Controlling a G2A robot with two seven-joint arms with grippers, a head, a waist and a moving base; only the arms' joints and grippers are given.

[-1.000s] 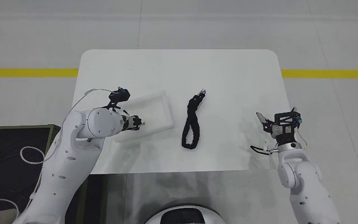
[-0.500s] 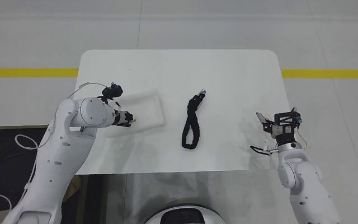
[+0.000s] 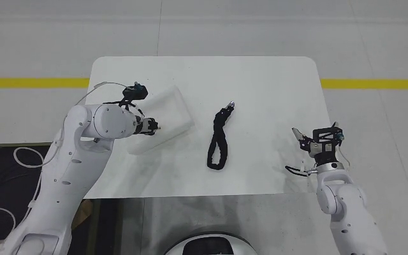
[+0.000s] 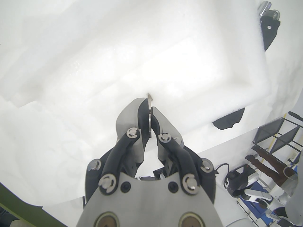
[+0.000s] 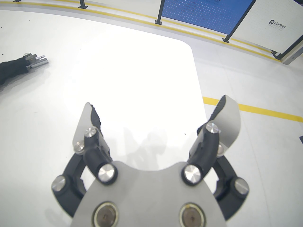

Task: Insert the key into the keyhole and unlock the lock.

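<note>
Metal, thin and edge-on, sits clamped between the pads of the left gripper (image 4: 150,109): this is the key (image 4: 149,118), and the jaws are closed on it. Its tip meets the white foam block (image 4: 189,60) at a small dark mark and appears seated in the foam.

The right gripper (image 5: 156,116) hangs with jaws spread wide and nothing between them, over the table (image 3: 268,83) near its right edge.

The lock (image 3: 218,139), a black sleeved loop with a metal head (image 5: 37,60), lies loose mid-table. It is just past the foam block and well apart from the right gripper. The keyhole cannot be made out.

Risks, as judged:
- The foam is already up off the table with the key, and may drop or knock the lock.
- The narrow pinch could let the key twist, spoiling its alignment.
- The unbraced lock would likely slide or roll under insertion pressure.
</note>
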